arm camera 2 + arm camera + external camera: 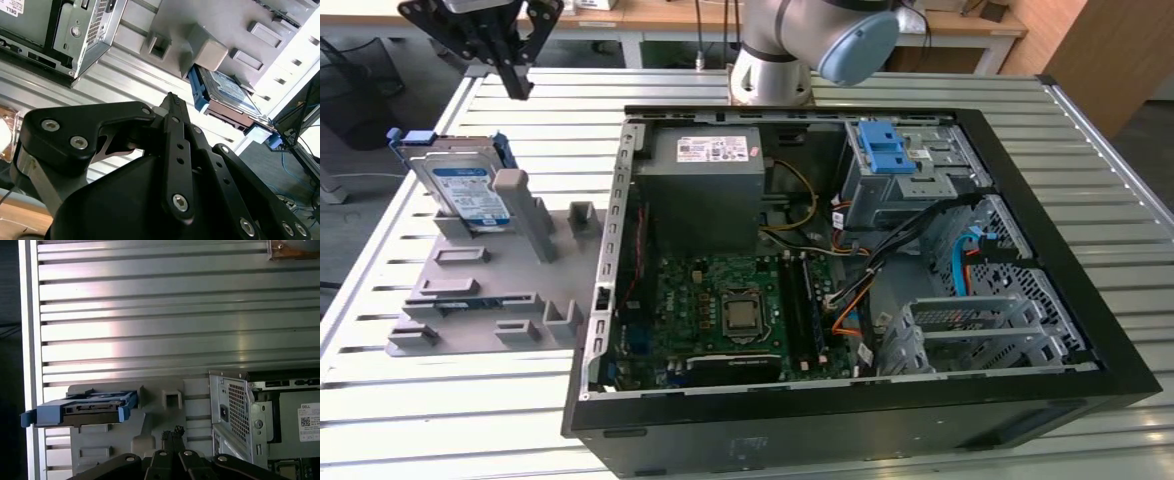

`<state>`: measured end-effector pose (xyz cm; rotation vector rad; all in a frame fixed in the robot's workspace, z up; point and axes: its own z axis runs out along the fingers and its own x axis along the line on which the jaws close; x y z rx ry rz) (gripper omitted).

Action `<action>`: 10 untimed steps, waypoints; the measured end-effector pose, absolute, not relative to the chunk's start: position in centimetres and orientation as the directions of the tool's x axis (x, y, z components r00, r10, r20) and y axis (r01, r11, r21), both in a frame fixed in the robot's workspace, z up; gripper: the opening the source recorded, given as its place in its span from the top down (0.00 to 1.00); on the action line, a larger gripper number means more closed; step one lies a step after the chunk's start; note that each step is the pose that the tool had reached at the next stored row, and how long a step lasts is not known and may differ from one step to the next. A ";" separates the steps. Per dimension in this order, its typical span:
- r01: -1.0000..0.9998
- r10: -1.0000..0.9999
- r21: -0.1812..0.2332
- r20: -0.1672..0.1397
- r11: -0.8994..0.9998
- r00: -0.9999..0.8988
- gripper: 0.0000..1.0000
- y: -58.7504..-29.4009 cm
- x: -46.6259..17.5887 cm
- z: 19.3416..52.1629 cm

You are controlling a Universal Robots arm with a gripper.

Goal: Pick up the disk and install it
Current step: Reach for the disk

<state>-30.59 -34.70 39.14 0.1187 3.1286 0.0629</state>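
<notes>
I read the gripper [519, 90] as closed and empty. It hovers apart from the disk [464, 190], which leans upright in the grey holder [467, 300] below.

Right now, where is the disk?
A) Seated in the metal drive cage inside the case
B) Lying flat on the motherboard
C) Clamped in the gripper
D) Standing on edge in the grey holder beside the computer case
D: in the exterior view the disk stands on edge in the grey holder, to the exterior view's left of the open computer case, with the gripper above it and apart from it.
</notes>
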 end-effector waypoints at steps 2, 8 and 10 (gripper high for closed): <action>0.075 0.076 0.041 -0.009 0.996 -0.997 0.89 -34.6 -30.9 39.1; 0.076 0.076 0.041 -0.009 0.996 -0.997 0.89 -34.4 -32.0 39.1; 0.076 0.076 0.040 -0.009 0.996 -0.997 0.89 -34.4 -32.4 39.1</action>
